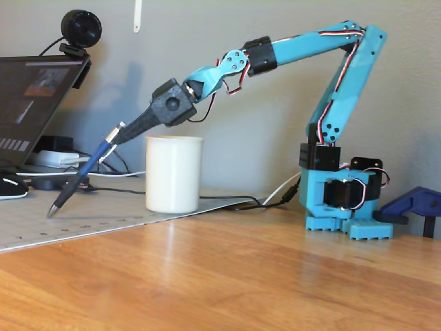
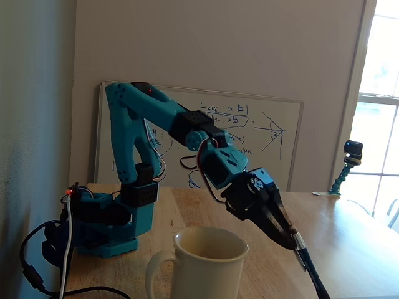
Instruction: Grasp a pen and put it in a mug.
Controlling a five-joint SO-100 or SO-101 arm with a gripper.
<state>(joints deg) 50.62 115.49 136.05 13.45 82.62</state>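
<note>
The pen has a blue barrel, a dark front section and a silver clip end. It leans tilted, tip down to the left, touching the mat. My black gripper is shut on its upper end. The white mug stands upright on the table, right of the pen and below the gripper's body. In the other fixed view, the gripper sits right of the mug, which shows a handle on its left, and the pen runs down out of the frame.
A laptop with a webcam stands at the left, with a mouse and cables in front. A grey cutting mat covers the table's left part. The arm's base stands at the right beside a blue clamp. A whiteboard leans behind.
</note>
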